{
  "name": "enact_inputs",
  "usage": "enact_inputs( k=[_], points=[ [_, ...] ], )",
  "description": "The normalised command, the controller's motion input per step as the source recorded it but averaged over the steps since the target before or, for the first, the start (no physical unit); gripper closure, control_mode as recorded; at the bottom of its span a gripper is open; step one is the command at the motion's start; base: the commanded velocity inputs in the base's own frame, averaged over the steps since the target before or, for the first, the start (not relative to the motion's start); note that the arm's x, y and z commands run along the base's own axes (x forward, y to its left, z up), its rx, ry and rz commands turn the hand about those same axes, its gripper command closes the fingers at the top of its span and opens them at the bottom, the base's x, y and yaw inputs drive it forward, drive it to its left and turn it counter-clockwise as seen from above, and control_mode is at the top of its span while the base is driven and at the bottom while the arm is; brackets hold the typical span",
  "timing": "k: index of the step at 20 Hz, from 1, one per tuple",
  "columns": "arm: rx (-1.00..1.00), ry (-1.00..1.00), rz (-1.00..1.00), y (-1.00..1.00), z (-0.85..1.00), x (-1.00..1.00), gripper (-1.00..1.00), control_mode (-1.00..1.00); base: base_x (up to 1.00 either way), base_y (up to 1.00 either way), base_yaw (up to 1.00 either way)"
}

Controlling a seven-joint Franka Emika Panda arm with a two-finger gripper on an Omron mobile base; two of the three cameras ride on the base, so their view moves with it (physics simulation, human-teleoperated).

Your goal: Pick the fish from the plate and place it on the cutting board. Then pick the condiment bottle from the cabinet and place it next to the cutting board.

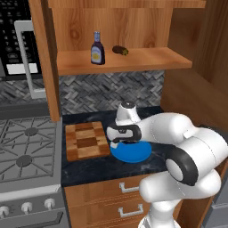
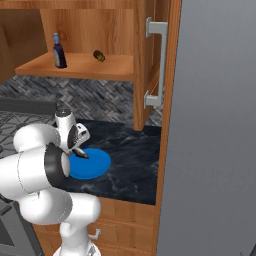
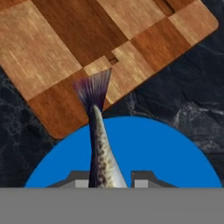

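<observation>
The slender grey-blue fish [image 3: 98, 140] hangs between my fingertips, its tail fanned over the corner of the checkered cutting board [image 3: 87, 43]. My gripper [image 3: 108, 181] is shut on it just above the blue plate [image 3: 166, 157]. From the base, the gripper [image 1: 122, 142] hovers over the plate [image 1: 136, 154], right of the board [image 1: 87, 140]. The fish [image 2: 80, 152] dangles tilted over the plate [image 2: 97, 162]. The condiment bottle [image 1: 97, 49] [image 2: 59, 51] stands upright on the cabinet shelf [image 1: 147, 60].
A stubby dark oblong item [image 1: 120, 50] [image 2: 99, 55] lies on the shelf right of the bottle. A gas stove [image 1: 26, 147] adjoins the dark counter [image 2: 130, 160] on the left. The open cabinet door [image 2: 155, 60] juts out at the right.
</observation>
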Motion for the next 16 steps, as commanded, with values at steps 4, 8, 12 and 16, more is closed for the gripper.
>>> enact_inputs(
  k=[4,8,12,16],
  points=[
    [0.00,-0.02,0.00,0.37,0.10,0.00,1.00,-1.00,0.00,0.00,0.00],
    [0.00,-0.01,0.00,0.37,0.10,0.00,1.00,-1.00,0.00,0.00,0.00],
    [0.00,-0.02,0.00,0.40,0.08,0.00,1.00,-1.00,0.00,0.00,0.00],
    [0.00,-0.01,0.00,0.43,0.03,0.00,1.00,-1.00,0.00,0.00,0.00]
  ],
)
